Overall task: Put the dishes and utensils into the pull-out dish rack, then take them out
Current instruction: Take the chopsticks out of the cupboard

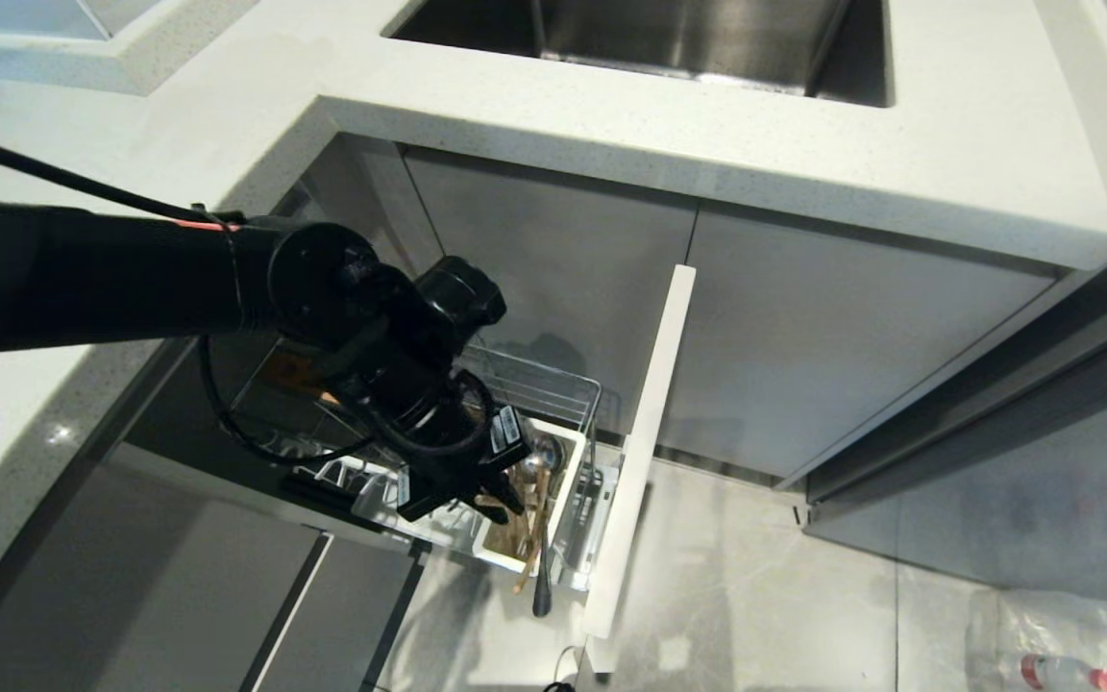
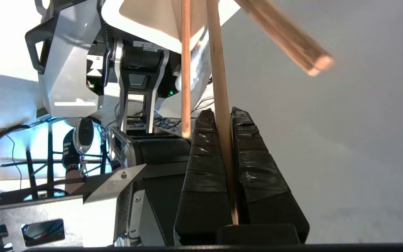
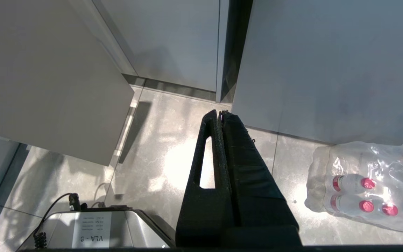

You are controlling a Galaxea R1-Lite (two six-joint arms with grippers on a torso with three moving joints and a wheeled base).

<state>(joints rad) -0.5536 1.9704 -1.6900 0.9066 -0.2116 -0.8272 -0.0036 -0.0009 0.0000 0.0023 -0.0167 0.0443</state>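
Observation:
My left gripper (image 1: 507, 498) reaches down into the pull-out dish rack (image 1: 553, 384), at the white cutlery box (image 1: 570, 478) behind the pale drawer front (image 1: 645, 452). In the left wrist view the left gripper (image 2: 219, 112) is shut on one light-brown chopstick (image 2: 221, 87), which runs up between its black fingers (image 2: 201, 164). A second chopstick (image 2: 186, 70) stands free beside it, and another wooden stick end (image 2: 292, 42) crosses nearby. Chopsticks (image 1: 527, 553) and the grey spoon (image 1: 542, 586) stick out of the box. The dishes are hidden. My right gripper (image 3: 220, 112) is shut and empty over the floor.
The white countertop (image 1: 707, 144) with a steel sink (image 1: 669, 38) overhangs the rack. Grey cabinet doors (image 1: 803, 356) stand behind the drawer front. A shrink-wrapped pack of bottles (image 3: 369, 189) lies on the tiled floor at the right.

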